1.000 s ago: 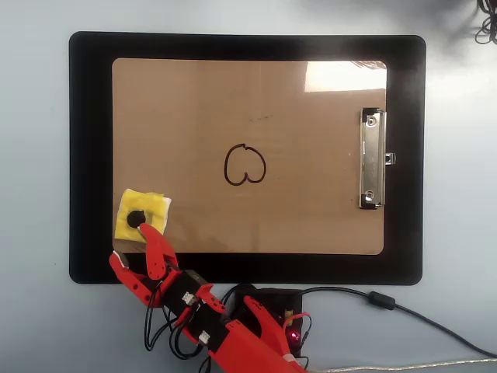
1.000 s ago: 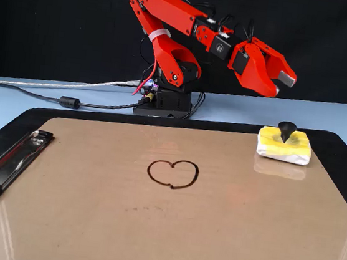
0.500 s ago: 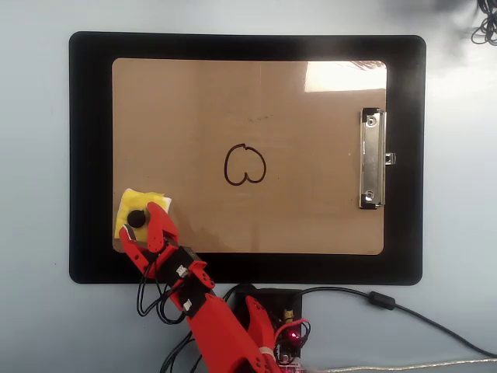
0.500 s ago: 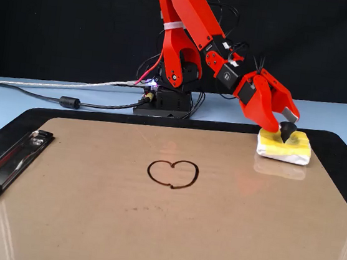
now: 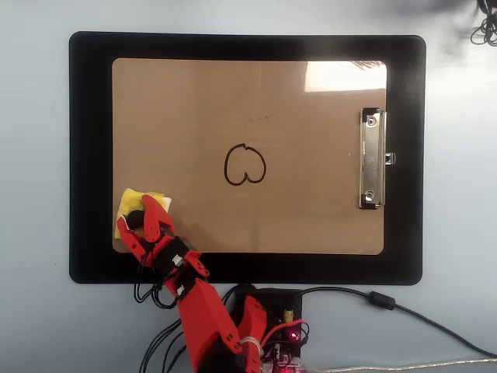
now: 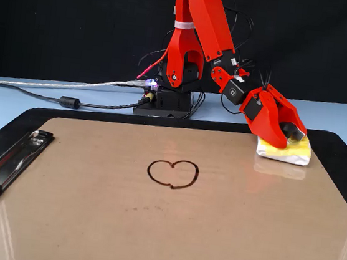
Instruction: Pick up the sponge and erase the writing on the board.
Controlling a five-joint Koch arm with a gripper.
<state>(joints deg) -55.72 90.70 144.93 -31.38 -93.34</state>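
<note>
Overhead view: claw (image 5: 140, 219) over sponge (image 5: 155, 202), writing (image 5: 245, 165) well apart

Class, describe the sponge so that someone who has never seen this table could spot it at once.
Start at the large brown hardboard clipboard lying on the black mat. In the overhead view, go to its lower left corner, far from the silver metal clip. There sits the small square yellow sponge with a white edge, the only yellow thing, right under the red pincer.

Yellow sponge (image 5: 137, 203), brown board (image 5: 311, 202), black writing (image 5: 245, 165), red end effector (image 5: 142, 221)
</note>
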